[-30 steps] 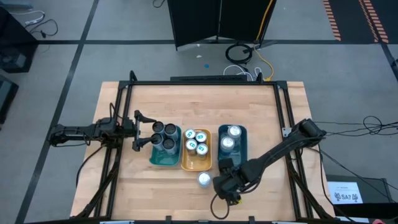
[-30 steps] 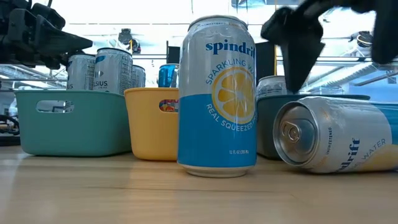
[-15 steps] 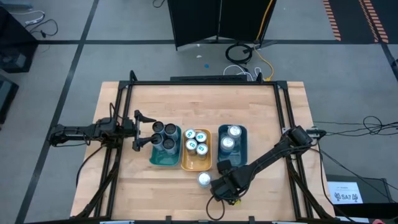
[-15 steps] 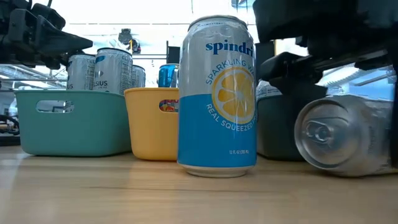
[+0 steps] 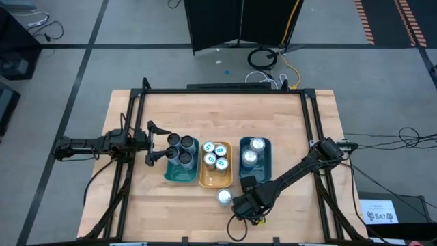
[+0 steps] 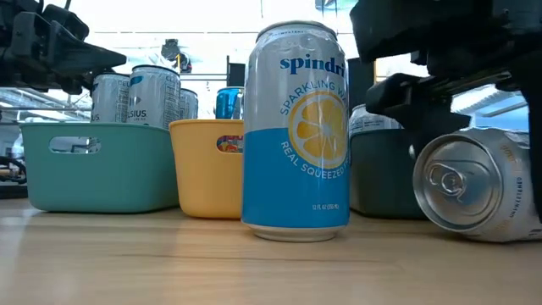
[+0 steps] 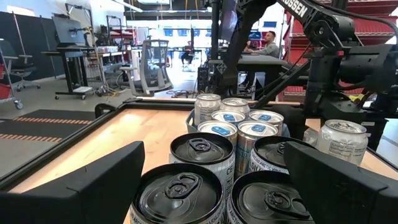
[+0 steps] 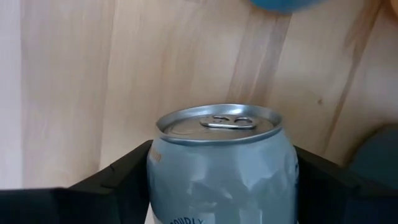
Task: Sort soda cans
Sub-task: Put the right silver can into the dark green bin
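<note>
**Fallen can between the right fingers**

The tipped can (image 6: 478,193) lies on the table (image 5: 157,205) in front of the blue tray (image 5: 263,171), hidden overhead by the right gripper (image 5: 247,201). The wrist view shows its fingers (image 8: 118,174) flanking it, apparently touching. The left gripper (image 5: 154,145) waits wide open beside the teal tray (image 5: 179,176).

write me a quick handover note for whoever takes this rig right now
Right gripper: jaws closing around the toppled silver can on the table by the blue tray; not lifted.
Left gripper: open, waiting beside the teal tray.
Done: four dark cans in teal, four blue-marked cans in the orange tray, two silver cans in blue.
Left: the toppled can and the upright Spindrift can in front of the trays.
</note>
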Controlling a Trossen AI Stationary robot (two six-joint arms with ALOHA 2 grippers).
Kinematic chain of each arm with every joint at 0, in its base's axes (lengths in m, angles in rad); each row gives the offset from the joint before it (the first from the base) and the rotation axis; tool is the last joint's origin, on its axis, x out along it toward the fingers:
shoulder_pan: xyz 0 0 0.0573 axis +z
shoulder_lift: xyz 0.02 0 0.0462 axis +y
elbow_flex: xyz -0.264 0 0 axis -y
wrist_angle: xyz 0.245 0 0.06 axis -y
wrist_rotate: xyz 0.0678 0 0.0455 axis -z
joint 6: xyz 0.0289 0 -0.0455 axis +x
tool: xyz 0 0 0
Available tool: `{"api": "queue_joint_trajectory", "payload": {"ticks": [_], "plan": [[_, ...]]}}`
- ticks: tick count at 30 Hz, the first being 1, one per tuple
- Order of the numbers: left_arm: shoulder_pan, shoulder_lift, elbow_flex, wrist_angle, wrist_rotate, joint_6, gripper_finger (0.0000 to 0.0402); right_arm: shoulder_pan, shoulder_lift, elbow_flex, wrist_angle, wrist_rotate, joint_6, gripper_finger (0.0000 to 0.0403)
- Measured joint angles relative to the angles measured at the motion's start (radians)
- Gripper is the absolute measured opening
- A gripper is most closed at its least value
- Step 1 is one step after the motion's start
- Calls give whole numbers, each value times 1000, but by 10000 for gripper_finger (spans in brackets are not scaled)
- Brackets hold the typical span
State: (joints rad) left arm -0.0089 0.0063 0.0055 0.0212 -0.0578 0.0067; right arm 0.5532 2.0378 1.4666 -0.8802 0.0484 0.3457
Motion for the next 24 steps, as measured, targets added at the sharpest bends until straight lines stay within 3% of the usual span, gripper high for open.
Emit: {"api": "queue_joint_trajectory", "payload": {"ticks": [5, 11, 18, 24], "plan": [[0, 0, 0, 0, 0, 0, 391, 33, -57, -2, -3, 10, 91, 279], [0, 0, 0, 0, 0, 0, 391, 130, -188, -2, -18, 237, 352, 279], [0, 0, 0, 0, 0, 0, 391, 303, -304, -2, -110, 756, 682, 279], [0, 0, 0, 0, 0, 0, 391, 353, -323, -1, -393, 1148, 1038, 279]]}}
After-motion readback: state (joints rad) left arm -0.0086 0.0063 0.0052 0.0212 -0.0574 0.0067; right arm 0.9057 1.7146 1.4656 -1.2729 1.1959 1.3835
